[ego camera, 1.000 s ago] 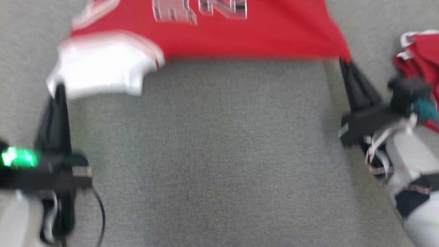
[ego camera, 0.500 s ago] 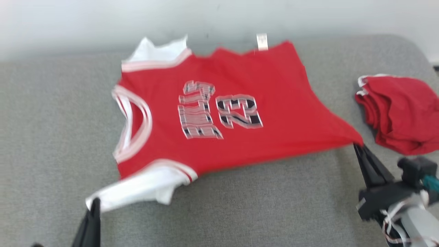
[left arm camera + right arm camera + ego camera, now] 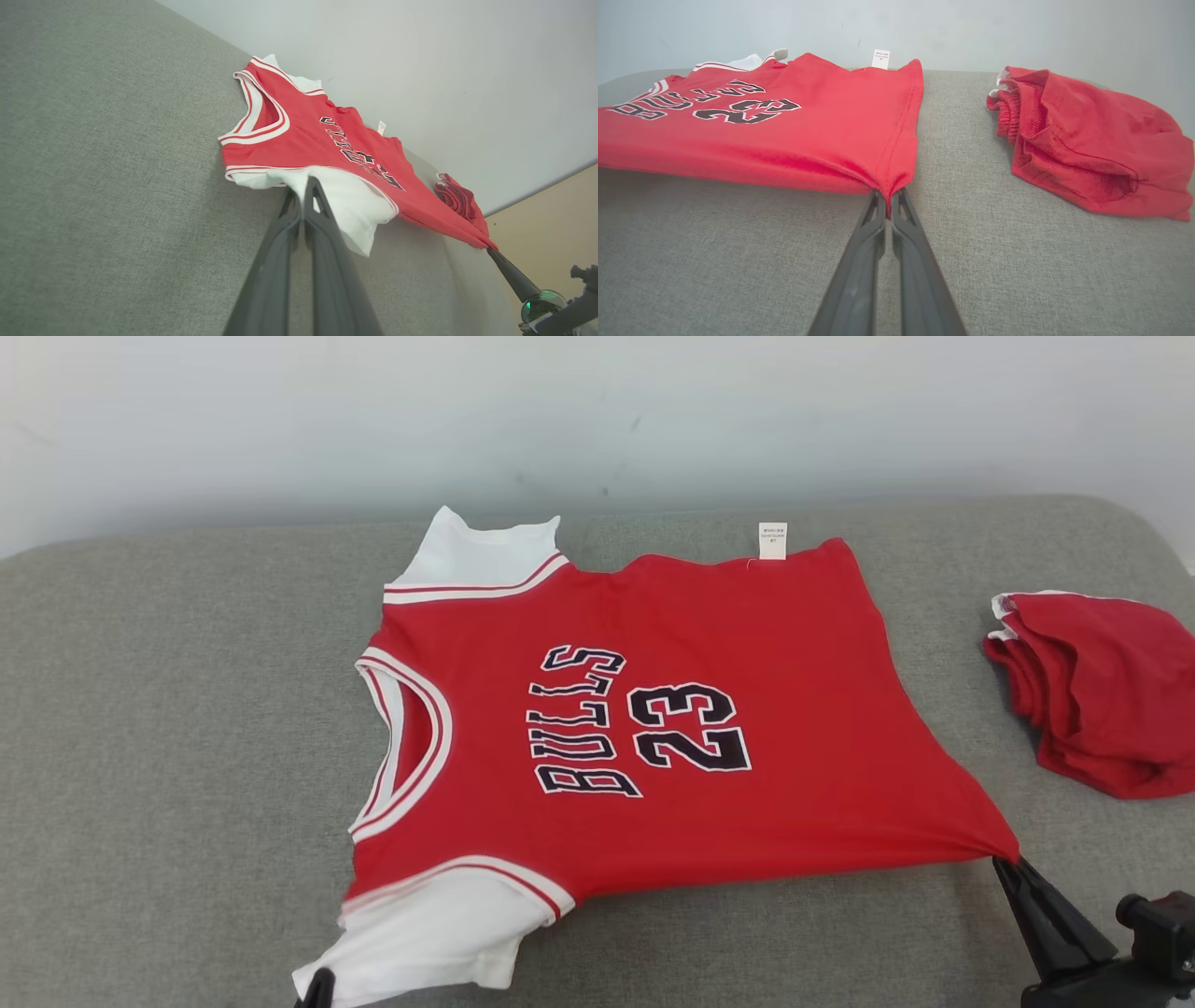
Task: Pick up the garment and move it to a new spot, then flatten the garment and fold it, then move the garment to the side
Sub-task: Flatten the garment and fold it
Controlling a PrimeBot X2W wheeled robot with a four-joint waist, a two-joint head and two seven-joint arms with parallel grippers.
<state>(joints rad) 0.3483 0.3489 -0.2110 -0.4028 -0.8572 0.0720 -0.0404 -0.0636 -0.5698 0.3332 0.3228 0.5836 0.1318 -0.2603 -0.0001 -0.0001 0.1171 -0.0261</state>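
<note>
I have the red jersey (image 3: 653, 728) spread face up on the gray cushion (image 3: 159, 709), left gripper (image 3: 304, 183) clamped on its white near sleeve, right gripper (image 3: 888, 198) clamped on the near hem corner. Crumpled red shorts (image 3: 1102, 695) lie near my right gripper, apart from the jersey; a pale wall (image 3: 597, 420) runs behind.

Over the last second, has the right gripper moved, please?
Yes: the right gripper, pinching a corner of the jersey, has drawn toward the robot, from beside the folded shorts to nearer than them.
</note>
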